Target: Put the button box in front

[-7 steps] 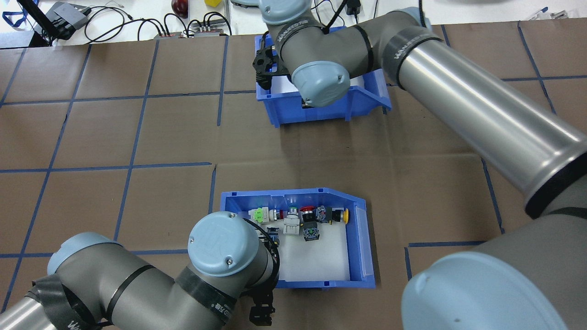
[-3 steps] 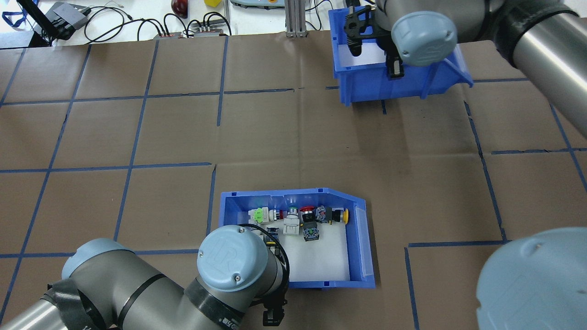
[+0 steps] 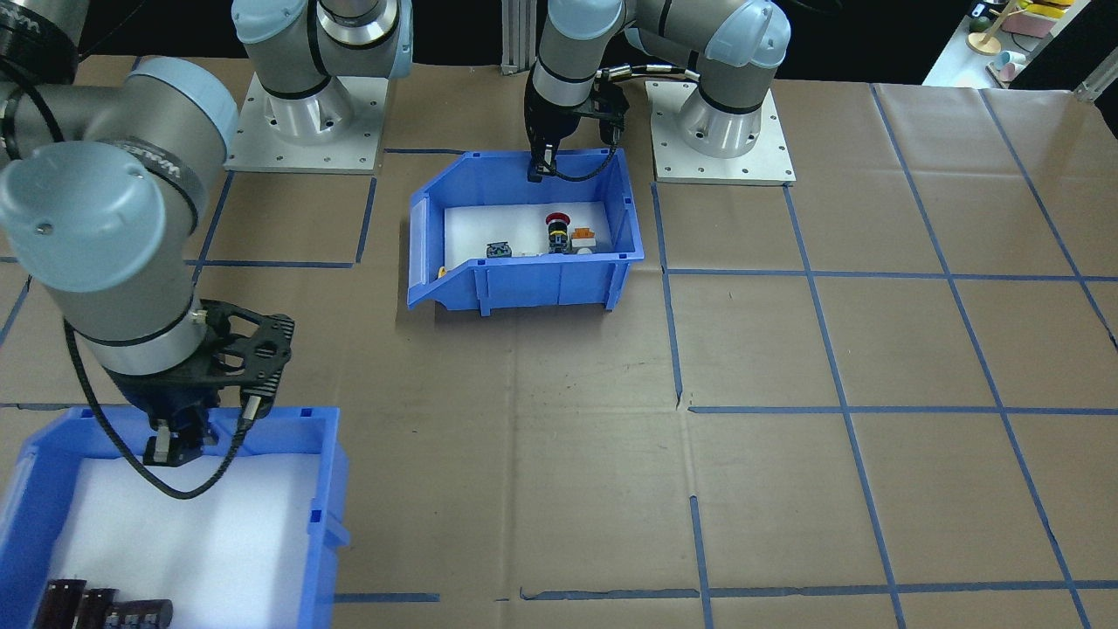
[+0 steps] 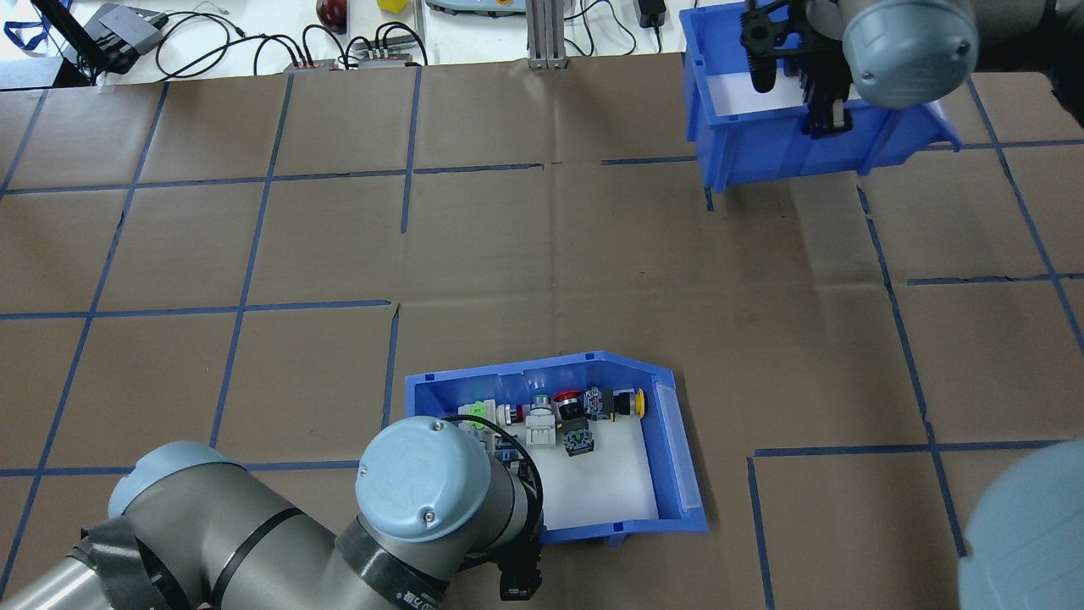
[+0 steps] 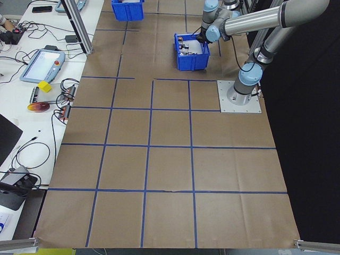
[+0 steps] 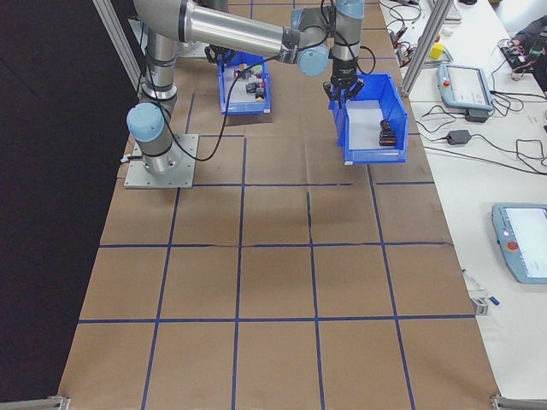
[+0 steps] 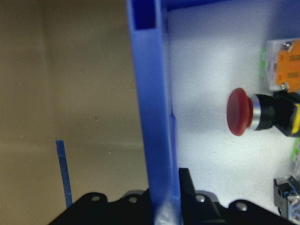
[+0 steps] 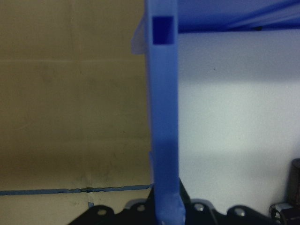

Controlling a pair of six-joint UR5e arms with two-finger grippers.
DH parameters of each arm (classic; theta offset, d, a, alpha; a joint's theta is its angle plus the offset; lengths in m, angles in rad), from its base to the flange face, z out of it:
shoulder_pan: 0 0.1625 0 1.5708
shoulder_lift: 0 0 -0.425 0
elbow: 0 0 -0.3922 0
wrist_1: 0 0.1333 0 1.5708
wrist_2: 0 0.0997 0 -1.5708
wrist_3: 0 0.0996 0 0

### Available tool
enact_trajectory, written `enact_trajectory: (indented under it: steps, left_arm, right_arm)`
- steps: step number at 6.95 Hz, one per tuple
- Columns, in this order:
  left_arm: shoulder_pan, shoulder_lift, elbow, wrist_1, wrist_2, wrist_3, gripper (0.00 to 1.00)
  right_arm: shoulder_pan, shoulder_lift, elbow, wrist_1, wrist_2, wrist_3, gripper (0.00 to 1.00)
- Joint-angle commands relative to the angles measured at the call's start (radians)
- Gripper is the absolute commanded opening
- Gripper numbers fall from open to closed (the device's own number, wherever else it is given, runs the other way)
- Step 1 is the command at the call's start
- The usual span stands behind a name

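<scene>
The left gripper (image 7: pixel 164 213) has its fingers (image 7: pixel 186 187) pinching the rear wall of the button box (image 4: pixel 669 440), which sits skewed on the tabletop (image 4: pixel 550 254) close to the robot. The right gripper (image 8: pixel 165 206) likewise pinches a wall of the other blue bin (image 4: pixel 762 144), held off at the far right corner. The step in hand appears to be repositioning the button box; next it likely needs moving forward toward the middle.
</scene>
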State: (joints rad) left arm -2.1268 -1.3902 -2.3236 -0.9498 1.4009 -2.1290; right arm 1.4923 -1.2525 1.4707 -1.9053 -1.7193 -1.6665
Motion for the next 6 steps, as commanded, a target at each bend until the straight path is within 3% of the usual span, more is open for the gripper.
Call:
enact_trajectory:
  steps: [1,3,4,6]
  left_arm:
    - [0.04,-0.002,0.079,-0.024,0.059,0.077,0.0]
    - [0.274,-0.047,0.127,-0.063,0.053,0.286,0.0]
    - [0.348,-0.073,0.171,-0.063,0.047,0.364,0.0]
    - [0.361,-0.227,0.353,-0.063,0.047,0.376,0.0]
  right_arm:
    - [-0.102,-0.063,0.072,0.0,0.062,-0.058,0.07]
    - [-0.13,-0.11,0.146,-0.017,0.066,-0.114,0.08]
    - [-0.144,-0.113,0.154,-0.015,0.067,-0.116,0.08]
    - [-0.149,-0.113,0.154,-0.014,0.067,-0.119,0.08]
